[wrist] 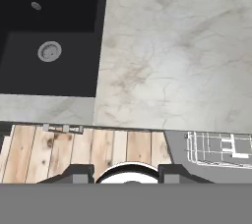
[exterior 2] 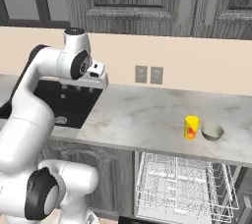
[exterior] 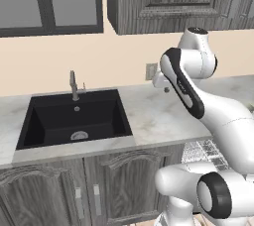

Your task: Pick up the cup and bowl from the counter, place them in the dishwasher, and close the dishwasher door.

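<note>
Even, bright synthetic lighting is seen thruout, w/ no glare or motion blur; soft sheen is noted on the counter (wrist: 167,56), sink (exterior: 74,116) interior is left dark, shadows faint, edges slightly jagged, no lens distortion.

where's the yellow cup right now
In the right base view the cup stands upright on the counter, right of the sink and just left of the bowl, above the open dishwasher's rack.
</note>
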